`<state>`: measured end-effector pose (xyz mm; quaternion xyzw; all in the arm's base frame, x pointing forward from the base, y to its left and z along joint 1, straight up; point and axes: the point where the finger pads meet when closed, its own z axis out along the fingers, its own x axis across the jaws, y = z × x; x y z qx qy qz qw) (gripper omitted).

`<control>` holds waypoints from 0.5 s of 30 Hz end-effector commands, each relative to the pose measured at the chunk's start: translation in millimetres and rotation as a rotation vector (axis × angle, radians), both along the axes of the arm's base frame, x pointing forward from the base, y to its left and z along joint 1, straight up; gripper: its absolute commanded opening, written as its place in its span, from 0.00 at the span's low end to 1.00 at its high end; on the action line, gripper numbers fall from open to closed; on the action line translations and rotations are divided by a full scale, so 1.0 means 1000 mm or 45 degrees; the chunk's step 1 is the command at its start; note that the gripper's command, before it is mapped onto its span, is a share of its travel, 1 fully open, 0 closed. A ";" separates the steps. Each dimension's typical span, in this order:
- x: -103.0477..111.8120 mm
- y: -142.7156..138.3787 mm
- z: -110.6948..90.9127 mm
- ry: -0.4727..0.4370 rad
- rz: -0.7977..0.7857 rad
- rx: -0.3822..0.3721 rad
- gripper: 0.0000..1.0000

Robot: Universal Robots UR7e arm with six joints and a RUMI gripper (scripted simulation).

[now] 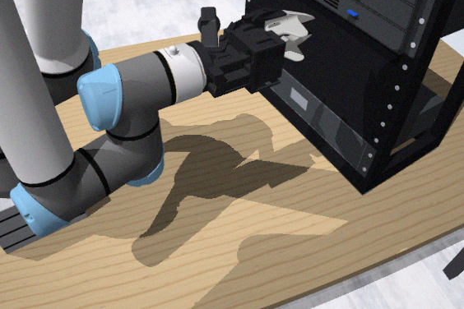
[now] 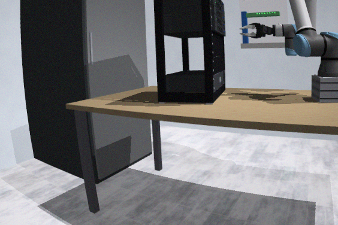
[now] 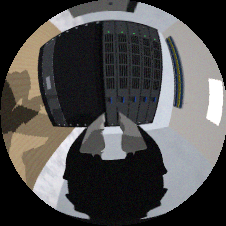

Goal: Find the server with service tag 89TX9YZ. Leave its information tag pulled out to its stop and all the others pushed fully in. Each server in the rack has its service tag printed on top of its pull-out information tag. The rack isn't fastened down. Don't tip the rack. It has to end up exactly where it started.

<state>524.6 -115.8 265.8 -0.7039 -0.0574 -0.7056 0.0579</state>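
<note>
The black rack [image 1: 401, 77] [image 2: 208, 53] stands upright on the table. Several dark servers fill its upper part, with blue tabs on their fronts; the lowest blue tab [image 1: 352, 13] [image 3: 111, 100] is nearest the rack's open middle. The tabs form one row and none looks pulled out. No service tag text is readable. My gripper [image 1: 311, 25] [image 2: 240, 31] [image 3: 111, 113] is narrowly open, with a gap between its pale fingertips and nothing in it. It hangs in front of the rack, short of the server fronts, touching nothing.
A grey unit with a pale label [image 1: 299, 98] [image 2: 220, 79] [image 3: 48, 82] sits at the rack's bottom. The wooden table [image 1: 288, 266] [image 2: 269, 113] carries rack and arm. A tall dark cabinet [image 2: 120, 74] stands behind the rack. A wall panel [image 2: 263, 26] with green strips is beyond the gripper.
</note>
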 end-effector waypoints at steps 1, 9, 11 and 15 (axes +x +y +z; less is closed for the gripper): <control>0.001 -0.001 0.000 -0.001 0.000 -0.001 0.15; 0.001 -0.001 0.000 -0.001 0.000 -0.001 0.15; 0.002 -0.001 0.000 -0.001 0.000 -0.001 0.15; 0.006 0.000 0.000 -0.001 0.000 -0.001 0.15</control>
